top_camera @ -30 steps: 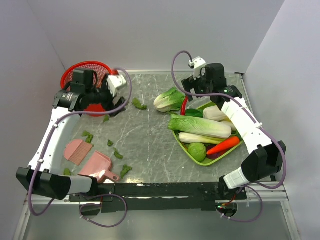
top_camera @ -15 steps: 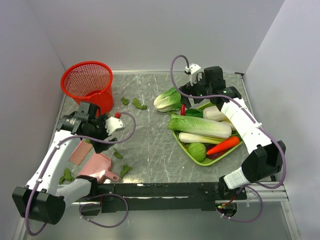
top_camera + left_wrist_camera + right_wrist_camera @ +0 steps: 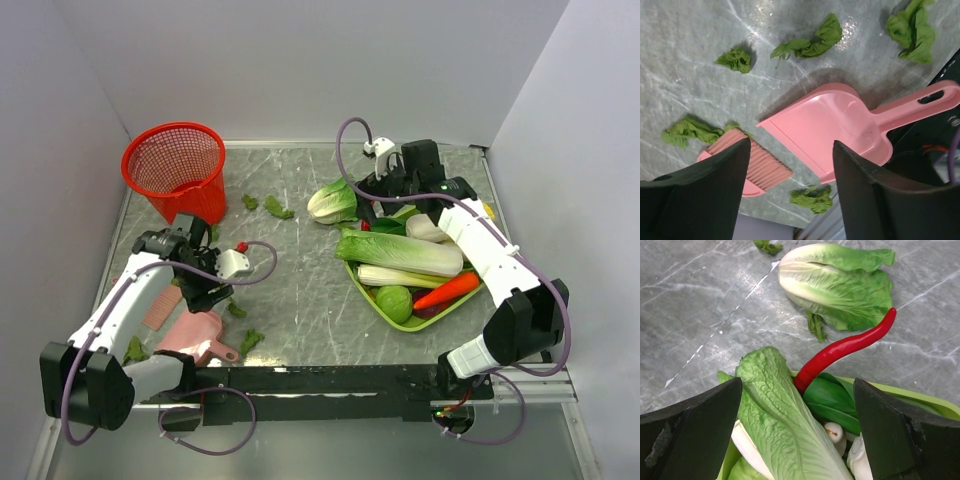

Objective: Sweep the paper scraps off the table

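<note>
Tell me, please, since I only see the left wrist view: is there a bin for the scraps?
Observer: Yes, a red basket stands at the far left corner of the table.
Operator: Are any lying outside my view?
Observer: Two scraps lie just right of the basket.
Operator: Where is the right gripper?
Observer: The right gripper hovers open above a chili at the tray edge.
</note>
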